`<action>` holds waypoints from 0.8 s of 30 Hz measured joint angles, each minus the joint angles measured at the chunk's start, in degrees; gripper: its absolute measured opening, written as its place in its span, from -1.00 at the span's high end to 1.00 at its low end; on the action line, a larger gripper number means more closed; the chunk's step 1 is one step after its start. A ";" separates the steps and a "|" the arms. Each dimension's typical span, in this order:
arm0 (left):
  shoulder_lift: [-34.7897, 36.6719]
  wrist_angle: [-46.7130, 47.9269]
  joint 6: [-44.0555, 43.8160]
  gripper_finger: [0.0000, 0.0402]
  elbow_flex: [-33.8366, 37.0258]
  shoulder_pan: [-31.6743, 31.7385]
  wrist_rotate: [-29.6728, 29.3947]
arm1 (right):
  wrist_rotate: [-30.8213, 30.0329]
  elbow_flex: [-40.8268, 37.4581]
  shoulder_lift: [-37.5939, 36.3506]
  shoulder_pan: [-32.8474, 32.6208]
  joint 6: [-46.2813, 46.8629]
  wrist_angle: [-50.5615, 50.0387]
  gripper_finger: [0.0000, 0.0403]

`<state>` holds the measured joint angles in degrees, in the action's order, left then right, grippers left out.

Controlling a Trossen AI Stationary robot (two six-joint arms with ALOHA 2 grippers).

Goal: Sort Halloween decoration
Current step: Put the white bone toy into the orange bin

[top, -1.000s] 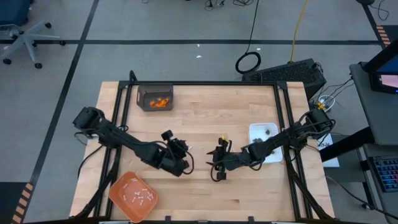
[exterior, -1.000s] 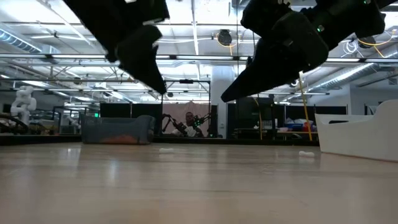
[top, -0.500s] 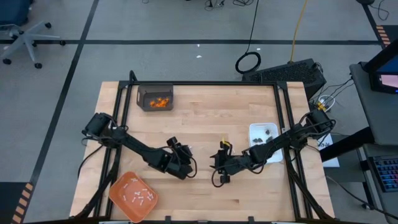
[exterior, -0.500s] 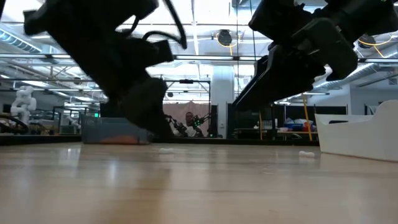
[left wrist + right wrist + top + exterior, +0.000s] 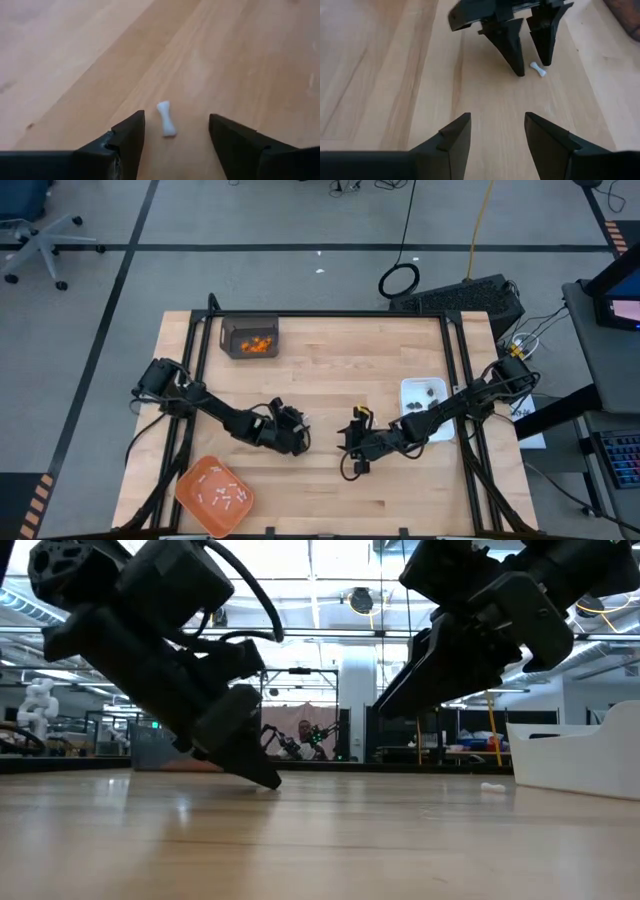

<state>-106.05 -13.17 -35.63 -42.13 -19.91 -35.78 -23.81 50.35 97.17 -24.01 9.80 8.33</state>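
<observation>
Left wrist view, white stick (image 5: 166, 119) flat on table, lengthwise between left hand's (image 5: 175, 131) parted fingers.

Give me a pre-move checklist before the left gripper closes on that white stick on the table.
1. Left gripper open: ok.
2. White stick lies between its fingers: ok.
3. Stick flat on the bare table, nothing else beside it: ok.
4. Fingertips down at table level: ok in the low view.
5. Right gripper open, empty, apart from the stick: ok.
6. Orange tray holding white sticks, free to receive: ok.
</observation>
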 joint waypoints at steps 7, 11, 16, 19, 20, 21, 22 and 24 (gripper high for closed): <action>0.16 -1.20 -1.52 0.16 1.96 1.84 1.71 | -0.02 0.00 0.00 0.00 0.00 0.01 0.15; 0.22 -1.14 -1.69 0.41 2.95 1.84 1.71 | -0.02 0.00 -0.02 0.00 -0.02 0.01 0.15; 0.27 -1.16 -2.89 0.74 4.34 1.91 1.76 | -0.05 0.00 -0.02 0.00 -0.02 0.03 0.15; 0.25 -0.94 -1.33 0.93 4.48 1.93 2.06 | -0.07 0.00 -0.02 0.00 -0.02 0.18 0.15; 0.25 -1.04 -0.97 0.95 4.50 1.93 2.28 | -0.07 0.00 -0.02 0.00 -0.02 0.27 0.15; 0.23 -1.34 -0.21 0.95 4.54 1.93 2.51 | -0.09 0.00 -0.02 0.00 -0.02 0.39 0.15; 0.21 -1.75 0.52 0.95 4.55 1.83 2.70 | -0.09 0.00 -0.02 0.00 -0.02 0.47 0.15; 0.14 -2.68 1.89 0.95 4.59 1.58 2.73 | -0.09 0.00 -0.02 0.00 -0.02 0.45 0.15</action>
<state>-105.91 -15.85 -33.74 -37.55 -18.33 -33.04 -23.90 50.35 97.14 -24.01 9.78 8.78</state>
